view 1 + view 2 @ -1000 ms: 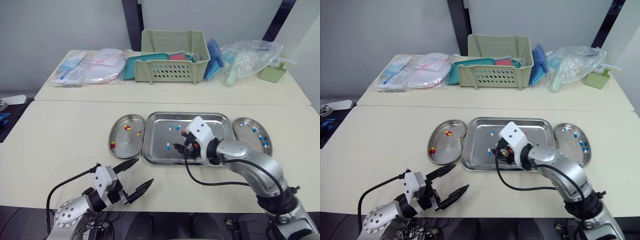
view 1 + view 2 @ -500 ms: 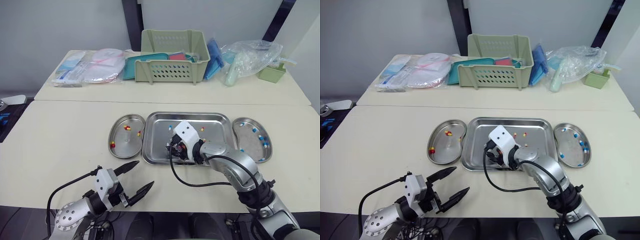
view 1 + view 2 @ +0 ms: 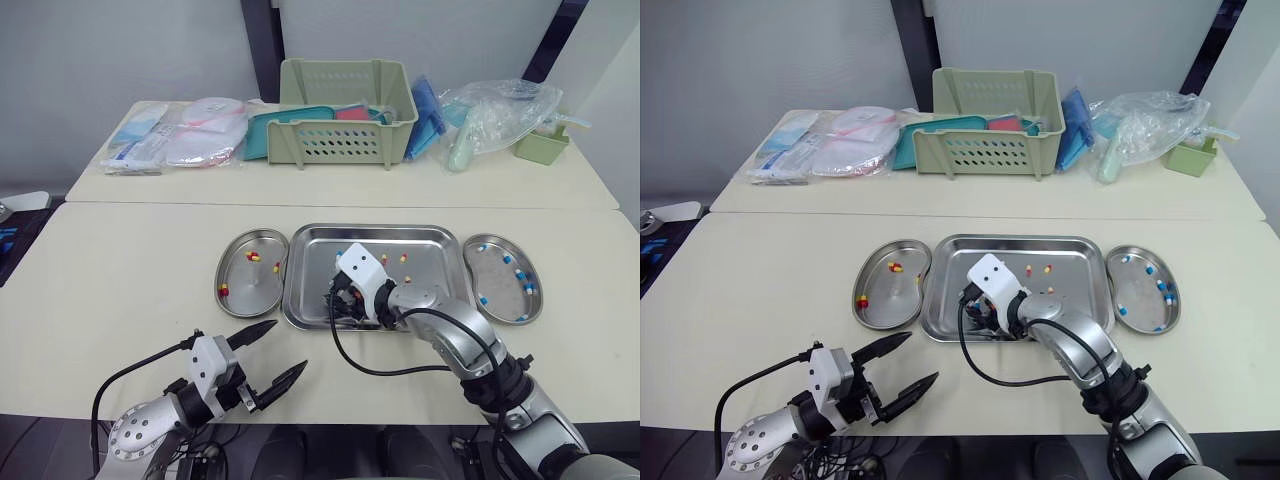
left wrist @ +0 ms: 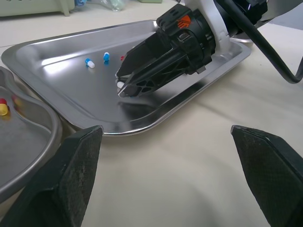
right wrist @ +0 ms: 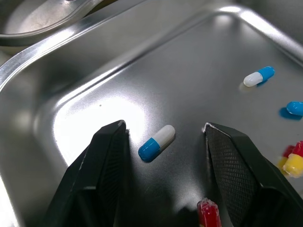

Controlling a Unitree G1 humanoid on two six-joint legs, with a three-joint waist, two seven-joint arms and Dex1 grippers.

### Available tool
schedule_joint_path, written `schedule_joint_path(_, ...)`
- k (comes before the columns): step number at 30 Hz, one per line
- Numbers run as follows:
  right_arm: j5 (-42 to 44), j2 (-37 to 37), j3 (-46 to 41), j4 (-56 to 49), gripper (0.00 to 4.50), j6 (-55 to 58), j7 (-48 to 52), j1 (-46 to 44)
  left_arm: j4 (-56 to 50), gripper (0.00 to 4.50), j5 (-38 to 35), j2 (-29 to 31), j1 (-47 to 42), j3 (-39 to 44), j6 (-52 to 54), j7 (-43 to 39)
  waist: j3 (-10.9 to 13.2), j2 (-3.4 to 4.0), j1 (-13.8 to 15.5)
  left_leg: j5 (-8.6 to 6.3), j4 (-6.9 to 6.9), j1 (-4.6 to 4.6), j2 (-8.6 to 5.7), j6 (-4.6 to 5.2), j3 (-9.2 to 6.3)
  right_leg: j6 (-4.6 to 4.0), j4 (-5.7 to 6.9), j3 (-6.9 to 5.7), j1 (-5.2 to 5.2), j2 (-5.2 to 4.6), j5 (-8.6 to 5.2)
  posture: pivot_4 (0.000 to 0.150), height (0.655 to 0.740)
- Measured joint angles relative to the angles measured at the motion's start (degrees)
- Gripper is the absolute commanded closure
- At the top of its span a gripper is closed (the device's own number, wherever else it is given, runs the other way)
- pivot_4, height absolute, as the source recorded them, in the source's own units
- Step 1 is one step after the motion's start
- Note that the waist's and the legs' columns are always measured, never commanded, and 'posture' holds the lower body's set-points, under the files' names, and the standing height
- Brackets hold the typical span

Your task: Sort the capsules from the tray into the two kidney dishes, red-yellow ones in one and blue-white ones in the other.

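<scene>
What looks like a red capsule (image 5: 209,213) is cut off by the right wrist view's edge.

Right gripper (image 5: 164,126) partly open over the tray (image 5: 142,75). A blue-white capsule (image 5: 156,142) lies between the fingers, touching neither. The second blue-white capsule (image 5: 259,76) and the red-yellow capsule (image 5: 293,161) sit well apart.

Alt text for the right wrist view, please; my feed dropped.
The right gripper, its two black fingers open, straddles a blue-and-white capsule lying on the shiny steel tray. Nearby lie another blue-white capsule and a red-yellow capsule.
</scene>
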Motion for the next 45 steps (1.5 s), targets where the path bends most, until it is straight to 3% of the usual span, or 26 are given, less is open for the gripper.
schedule_joint_path(12,-2.5,-1.6,1.2,-0.1,1.61,-1.4,3.0,0.0,-0.8,0.00,0.3,0.1,-0.7,-0.5,0.6,1.5,0.0,0.00,0.0,0.00,0.00,0.00,0.00,0.00,-0.01,0.00,0.00,0.00,0.00,0.00,0.00,0.150,0.7400)
schedule_joint_path(16,-3.5,-1.8,1.3,-0.1,2.82,-1.5,3.4,0.0,-1.4,0.00,0.5,0.0,-0.8,-1.2,1.2,1.9,0.0,0.00,-0.1,0.00,-0.01,0.00,0.00,0.00,-0.01,0.00,0.00,0.00,0.01,0.00,0.00,0.150,0.7400)
schedule_joint_path(24,-4.4,-2.2,2.1,-0.1,4.48,-2.3,5.5,-0.7,-1.4,0.00,0.7,0.0,-0.8,-1.2,1.2,2.7,0.0,0.00,-0.3,0.00,-0.01,0.00,0.00,0.00,-0.02,0.00,0.00,0.00,0.01,0.01,0.00,0.150,0.7400)
schedule_joint_path(38,-4.2,-5.8,2.3,-1.3,4.48,-3.8,11.1,-1.8,-1.2,0.00,0.2,1.5,-0.4,-1.1,-0.6,-0.7,0.0,0.02,-0.3,0.00,-0.02,-0.03,0.00,0.00,-0.01,0.00,-0.02,0.00,-0.02,0.00,0.00,0.150,0.7400)
schedule_joint_path(45,2.4,-9.9,-6.7,-10.4,4.48,1.5,15.7,-1.6,1.1,0.00,-3.3,4.6,-2.0,-0.5,-2.4,-7.9,0.0,0.04,-0.2,0.00,-0.02,-0.14,0.00,0.00,-0.04,0.00,-0.04,-0.04,-0.06,0.00,0.00,0.150,0.7400)
